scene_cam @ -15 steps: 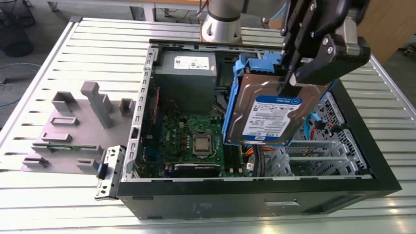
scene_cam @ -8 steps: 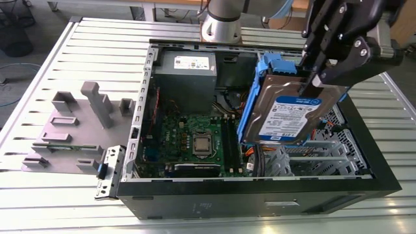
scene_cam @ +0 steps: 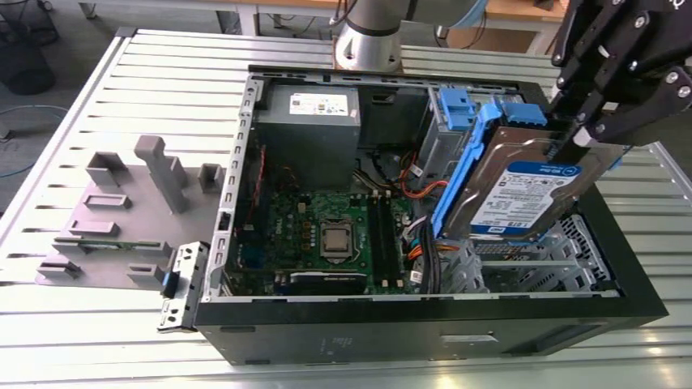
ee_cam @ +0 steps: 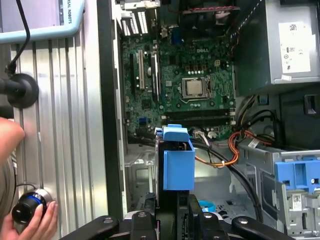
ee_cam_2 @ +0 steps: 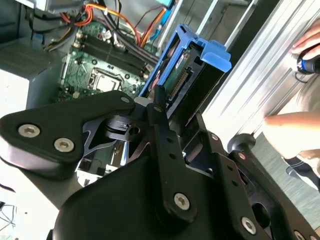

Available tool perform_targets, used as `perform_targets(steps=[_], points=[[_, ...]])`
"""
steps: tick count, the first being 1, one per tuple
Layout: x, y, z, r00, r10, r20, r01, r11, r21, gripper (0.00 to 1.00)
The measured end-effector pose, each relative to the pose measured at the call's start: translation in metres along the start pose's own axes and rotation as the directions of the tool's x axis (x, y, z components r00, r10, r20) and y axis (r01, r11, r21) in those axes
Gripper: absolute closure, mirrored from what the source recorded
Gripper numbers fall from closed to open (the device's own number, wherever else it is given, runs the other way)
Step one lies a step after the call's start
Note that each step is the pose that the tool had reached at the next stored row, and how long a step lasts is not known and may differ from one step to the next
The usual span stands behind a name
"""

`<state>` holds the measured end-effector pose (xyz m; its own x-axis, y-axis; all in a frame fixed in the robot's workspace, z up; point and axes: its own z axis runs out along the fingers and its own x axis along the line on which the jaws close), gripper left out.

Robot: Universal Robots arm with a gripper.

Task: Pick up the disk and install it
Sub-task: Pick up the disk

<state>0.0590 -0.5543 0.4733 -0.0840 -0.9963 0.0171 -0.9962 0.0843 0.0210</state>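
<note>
The disk [scene_cam: 521, 191], a silver drive with a white-and-blue label and blue side rails, hangs tilted over the open computer case [scene_cam: 433, 312], at the exterior view's right. My gripper [scene_cam: 573, 142] is shut on its upper edge. In the second wrist view the black fingers [ee_cam_2: 159, 112] clamp the disk [ee_cam_2: 186, 80] beside its connector end. In the first wrist view the blue rail of the disk [ee_cam: 178, 162] sticks out from my gripper [ee_cam: 172, 202], above the case's drive area and next to the motherboard [ee_cam: 185, 80].
Inside the case are a grey power-supply box [scene_cam: 308, 109], orange cables [scene_cam: 416, 182] and a drive cage with blue latches [scene_cam: 454, 109]. A grey fixture [scene_cam: 130, 203] lies on the slatted table at the exterior view's left. A person's hand [ee_cam: 27, 225] holds a black knob beside the case.
</note>
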Motion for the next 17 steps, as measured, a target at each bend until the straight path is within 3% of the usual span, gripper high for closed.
perform_targets(steps=[7,17], points=[[-0.0019,-0.0221,0.0000,1.0000,0.000,-0.0002,0.000,1.0000,-0.0024,0.65],[-0.0040,-0.0476,0.0003,1.0000,0.000,-0.0004,0.000,1.0000,-0.0045,0.65]])
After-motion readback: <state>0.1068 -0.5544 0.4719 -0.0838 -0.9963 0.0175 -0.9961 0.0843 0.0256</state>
